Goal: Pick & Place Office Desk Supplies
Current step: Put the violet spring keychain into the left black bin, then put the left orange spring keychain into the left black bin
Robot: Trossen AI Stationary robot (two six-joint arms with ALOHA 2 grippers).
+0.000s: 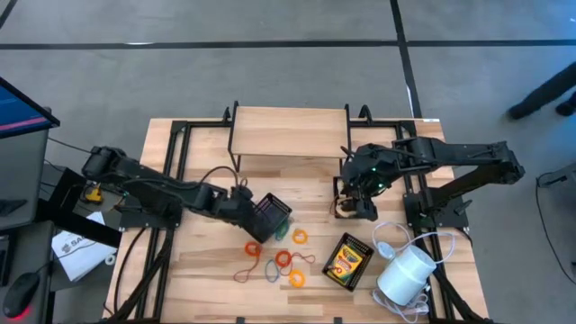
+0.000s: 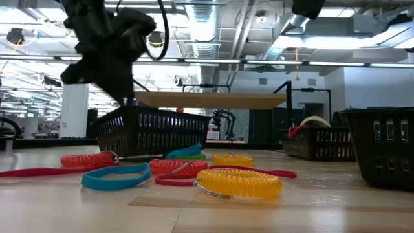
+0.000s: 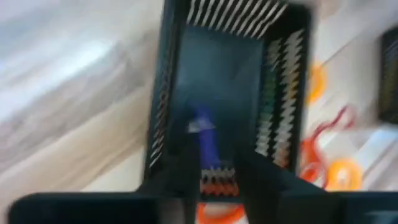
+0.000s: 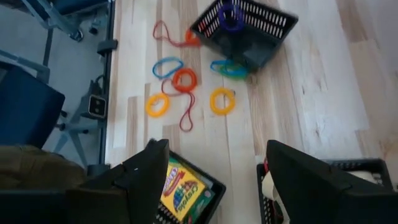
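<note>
A black mesh basket (image 1: 273, 214) (image 2: 152, 129) stands tilted at mid-table, with a purple loop (image 3: 205, 137) (image 4: 230, 15) hanging over it. My left gripper (image 1: 249, 209) (image 3: 217, 177) hovers over the basket's left rim, fingers slightly apart and just letting go of the purple loop. Several coloured elastic loops (image 1: 283, 259) (image 2: 238, 182) (image 4: 183, 79) lie flat on the wood near the basket. A yellow-and-green crayon box (image 1: 346, 261) (image 4: 180, 190) lies in a black tray. My right gripper (image 1: 354, 209) (image 4: 214, 180) hangs wide open, high above the table's right half.
A white cylinder with a white cord (image 1: 405, 274) lies at the near right. A second black basket (image 2: 317, 139) (image 4: 354, 180) holding a few items sits below my right gripper. A wooden shelf (image 1: 290, 132) spans the far edge. A person's legs (image 1: 544, 94) show beyond the table.
</note>
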